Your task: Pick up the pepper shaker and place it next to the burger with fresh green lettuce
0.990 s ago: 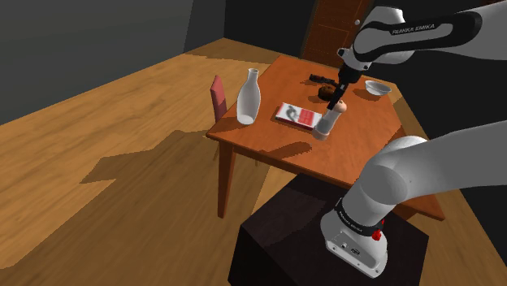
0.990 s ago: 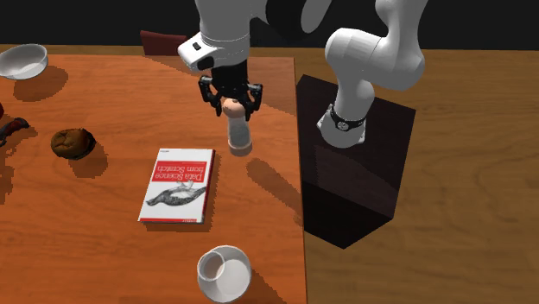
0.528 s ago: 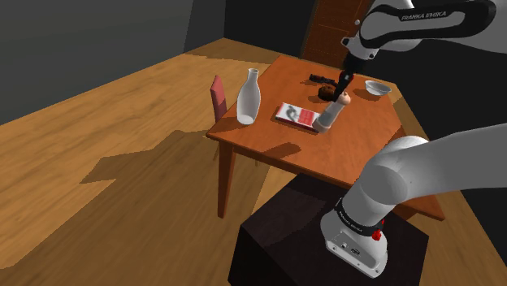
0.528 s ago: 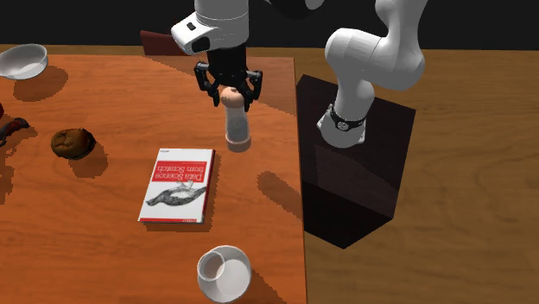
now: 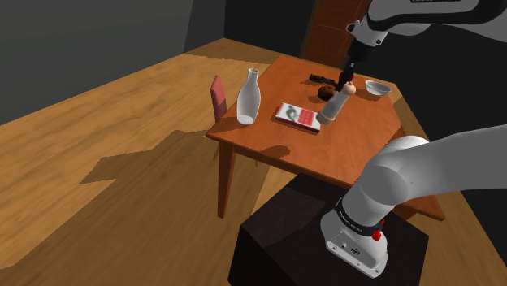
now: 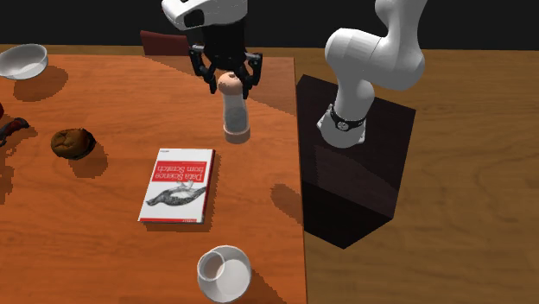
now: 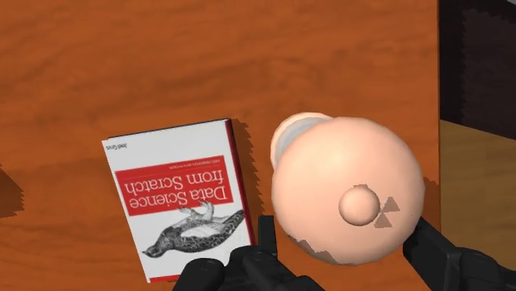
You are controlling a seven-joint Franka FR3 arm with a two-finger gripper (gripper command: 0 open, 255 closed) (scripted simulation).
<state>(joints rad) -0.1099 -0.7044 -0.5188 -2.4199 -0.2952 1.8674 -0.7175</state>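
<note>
My gripper [image 6: 227, 78] is shut on the round pinkish top of the pepper shaker [image 6: 234, 108], a pale cylinder that hangs above the wooden table [image 6: 86, 233] with its shadow cast below. From the shoulder view the shaker [image 5: 334, 105] tilts under the gripper [image 5: 349, 81], close to the small brown burger [image 5: 325, 93]. The burger [image 6: 72, 142] lies well off toward the second exterior view's left. Looking down the hand, the shaker's domed top [image 7: 347, 198] sits clasped between my fingers [image 7: 269, 240], inside the gripper [image 7: 351, 248].
A red and white book [image 6: 177, 184] lies flat beside the shaker, also under the hand [image 7: 178, 194]. A white bottle [image 5: 249, 96] stands near the table edge, a white bowl [image 5: 376, 86] and a dark object [image 5: 318, 77] at the far side. A red chair [image 5: 218, 93] adjoins the table.
The gripper has risen with the shaker in its grasp, lifting it off the table and toward the burger side. The shaker's shadow has slid away across the table.
</note>
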